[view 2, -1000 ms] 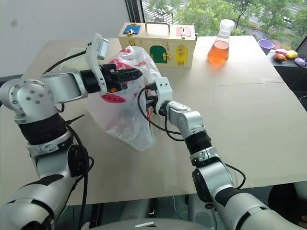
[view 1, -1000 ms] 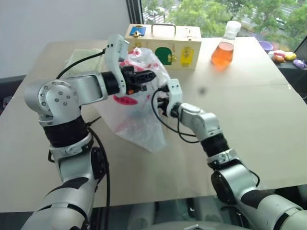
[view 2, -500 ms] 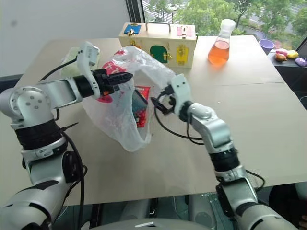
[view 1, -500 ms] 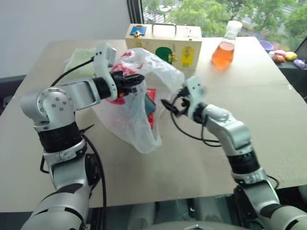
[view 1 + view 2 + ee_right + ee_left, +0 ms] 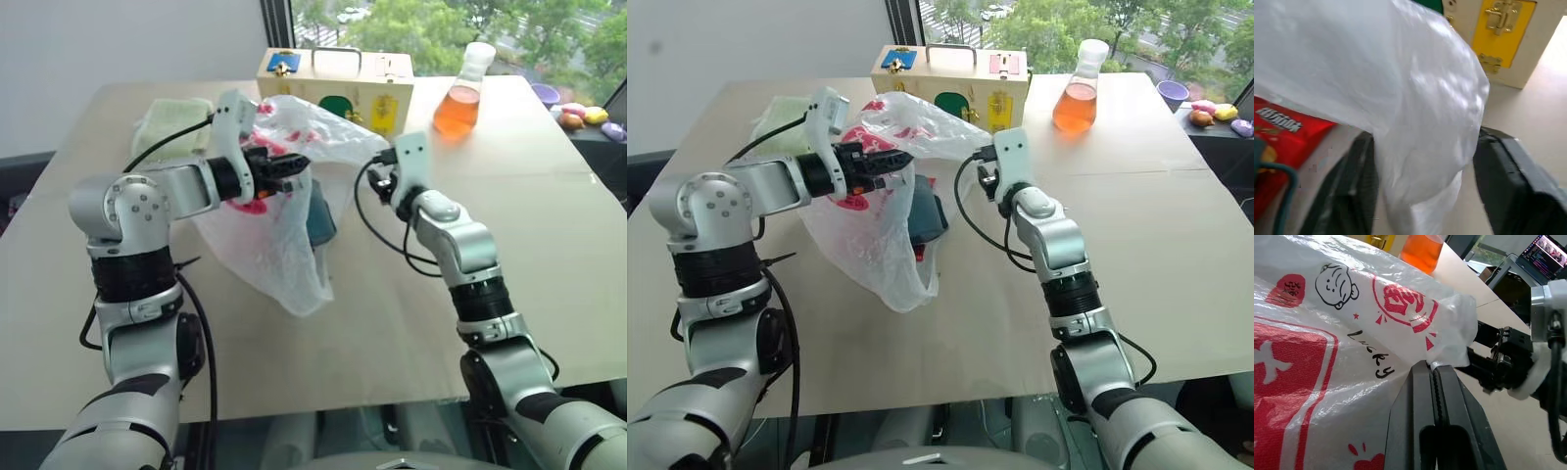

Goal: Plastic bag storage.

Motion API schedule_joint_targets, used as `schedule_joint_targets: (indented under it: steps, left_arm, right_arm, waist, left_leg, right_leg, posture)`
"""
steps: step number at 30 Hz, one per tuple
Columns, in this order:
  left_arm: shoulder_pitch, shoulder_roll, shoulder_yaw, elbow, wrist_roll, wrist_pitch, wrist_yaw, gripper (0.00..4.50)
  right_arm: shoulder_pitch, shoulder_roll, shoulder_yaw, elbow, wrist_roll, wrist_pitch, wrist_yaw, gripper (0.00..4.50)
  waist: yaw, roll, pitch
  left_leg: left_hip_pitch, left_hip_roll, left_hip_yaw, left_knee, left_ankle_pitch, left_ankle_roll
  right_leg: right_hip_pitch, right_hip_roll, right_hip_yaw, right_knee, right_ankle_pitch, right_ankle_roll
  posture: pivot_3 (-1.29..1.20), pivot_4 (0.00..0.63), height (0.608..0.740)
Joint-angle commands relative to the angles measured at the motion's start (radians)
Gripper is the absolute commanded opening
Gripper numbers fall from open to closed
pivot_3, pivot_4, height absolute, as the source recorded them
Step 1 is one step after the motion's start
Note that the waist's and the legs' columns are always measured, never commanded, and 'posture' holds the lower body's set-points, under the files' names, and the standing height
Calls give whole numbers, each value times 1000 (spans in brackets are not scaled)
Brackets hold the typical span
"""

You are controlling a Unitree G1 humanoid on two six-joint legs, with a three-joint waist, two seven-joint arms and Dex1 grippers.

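One plastic bag, before the wooden box: left gripper clamped on film; right gripper, repositioned rightward, straddles rim, mouth now stretched wider.

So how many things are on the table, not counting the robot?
Plastic bag: 1
Wooden box: 1
Flask with orange liquid: 1
Green cloth: 1
Red snack packet: 1
Dark teal item inside the bag: 1
Total: 6
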Motion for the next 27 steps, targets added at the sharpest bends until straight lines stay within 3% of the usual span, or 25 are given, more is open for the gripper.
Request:
schedule_joint_targets:
  steps: [1,2,4,9,11,14,18,22,27]
  left_arm:
    - [52,1,44,-111,-55,-78,-48,0]
    - [81,34,44,-129,-98,-37,-97,0]
    - [172,94,75,-214,-183,-34,-216,0]
    - [459,219,188,-377,-419,11,-405,2084]
    - [598,295,291,-363,-563,113,-457,2696]
    - [806,406,370,-360,-608,171,-535,2696]
    - [1079,432,402,-401,-511,76,-576,2696]
    - [1205,371,380,-456,-480,-29,-562,2696]
    - [1110,160,231,-504,-442,-137,-302,2696]
  right_arm:
    - [-1,-37,-37,-80,11,-31,29,647]
    - [7,-48,-41,-96,13,-23,39,34]
    - [20,-66,-49,-121,19,-8,52,34]
    - [49,-92,-67,-134,26,13,61,0]
    - [63,-92,-71,-131,25,20,58,0]
    - [74,-80,-75,-140,31,30,52,0]
    - [85,-73,-60,-165,31,47,59,0]
    - [95,-69,-55,-192,33,69,63,0]
    - [107,-75,-56,-208,32,89,72,0]
  waist:
    - [-2,0,0]
    - [-3,0,0]
    - [-12,0,0]
    - [-28,1,0]
    - [-31,1,0]
    - [-34,1,1]
    - [-27,3,2]
    - [-14,3,2]
    - [3,3,1]
  left_leg:
    - [0,0,-1,0,0,0]
    - [0,0,-1,-1,0,0]
    - [0,1,0,-2,0,-1]
    - [0,2,1,-4,-2,3]
    - [2,3,2,-3,-2,4]
    - [2,4,1,-2,-2,4]
    - [4,4,1,-2,-2,4]
    - [3,4,1,-2,-2,4]
    - [4,4,1,-2,-2,4]
  right_leg:
    - [0,0,0,0,0,0]
    - [-1,0,1,-1,0,0]
    - [-2,0,1,0,0,0]
    - [-4,1,3,-1,0,0]
    - [-3,2,4,1,0,0]
    - [-3,3,3,2,0,-1]
    - [-2,4,3,2,-1,-1]
    - [-1,3,2,1,-1,-1]
    - [0,3,2,0,-1,-1]
  posture:
    - [0,150,740]
    - [0,150,740]
    - [0,150,740]
    - [0,150,740]
    - [0,150,740]
    - [0,150,740]
    - [0,150,740]
    - [0,150,740]
    - [0,150,740]
